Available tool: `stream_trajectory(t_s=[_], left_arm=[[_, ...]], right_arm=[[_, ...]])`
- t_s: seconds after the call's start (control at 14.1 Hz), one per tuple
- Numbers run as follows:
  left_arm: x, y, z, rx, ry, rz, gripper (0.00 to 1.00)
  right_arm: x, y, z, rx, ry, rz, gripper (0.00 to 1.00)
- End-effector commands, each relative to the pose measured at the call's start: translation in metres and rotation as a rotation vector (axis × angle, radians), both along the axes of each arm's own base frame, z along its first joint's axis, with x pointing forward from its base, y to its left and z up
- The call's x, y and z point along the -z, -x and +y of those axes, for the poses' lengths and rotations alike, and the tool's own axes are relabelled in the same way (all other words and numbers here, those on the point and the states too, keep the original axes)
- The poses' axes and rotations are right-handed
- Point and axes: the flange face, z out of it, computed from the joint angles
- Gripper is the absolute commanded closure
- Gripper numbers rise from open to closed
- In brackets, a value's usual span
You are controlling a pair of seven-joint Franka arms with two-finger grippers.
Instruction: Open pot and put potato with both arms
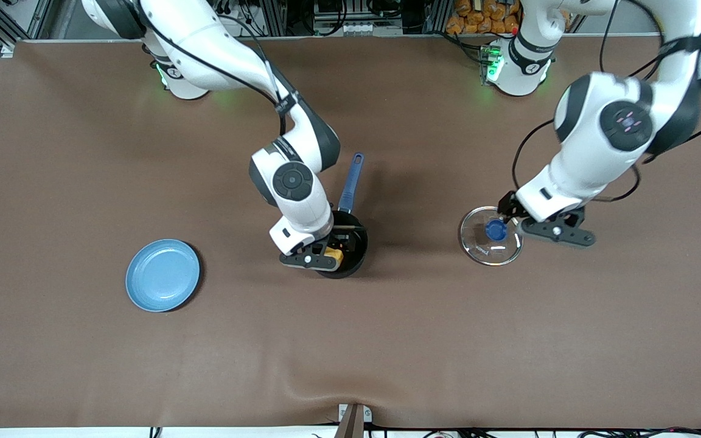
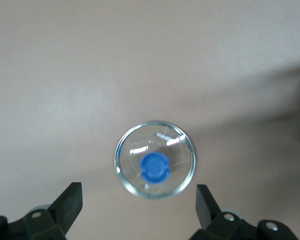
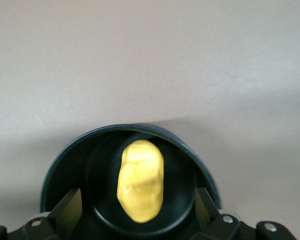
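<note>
The black pot (image 1: 356,234) stands at mid-table without its lid, its blue handle (image 1: 350,182) pointing toward the robots' bases. The yellow potato (image 3: 140,180) lies on the pot's floor (image 3: 97,200); a bit of it shows in the front view (image 1: 333,257). My right gripper (image 3: 139,205) is open over the pot (image 1: 325,248), one finger on each side of the potato, not touching it. The glass lid (image 1: 490,240) with its blue knob (image 1: 496,230) lies flat on the table toward the left arm's end. My left gripper (image 2: 139,200) is open and empty high above the lid (image 2: 155,160).
A flat light-blue plate (image 1: 162,275) lies on the brown table toward the right arm's end, nearer the front camera than the pot. The table's front edge has a small clamp (image 1: 353,420) at its middle.
</note>
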Motion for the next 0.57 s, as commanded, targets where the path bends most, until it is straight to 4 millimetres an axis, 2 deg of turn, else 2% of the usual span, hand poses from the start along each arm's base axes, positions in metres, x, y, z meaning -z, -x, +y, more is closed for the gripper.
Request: stream_trajectory(t_s=[0.0,0.28,0.43,0.5], left_arm=[[-0.054,0.001,0.002,-0.011,0.000,0.027,0.00],[-0.127,0.014,0.011,-0.116,-0.004,0.044,0.00],[-0.160,0.026,0.022,-0.135,0.013,0.006,0.00],[-0.170,0.030,0.027,-0.140,0.018,-0.005,0.00]], right_arm=[[-0.060,-0.012,-0.038,-0.006,0.021,-0.013,0.00],[-0.131,-0.030,-0.116,0.037,0.039,0.031,0.00],[-0.155,-0.037,-0.157,0.084,0.044,0.045,0.00],[-0.169,-0.039,-0.181,0.075,0.052,0.058,0.00]])
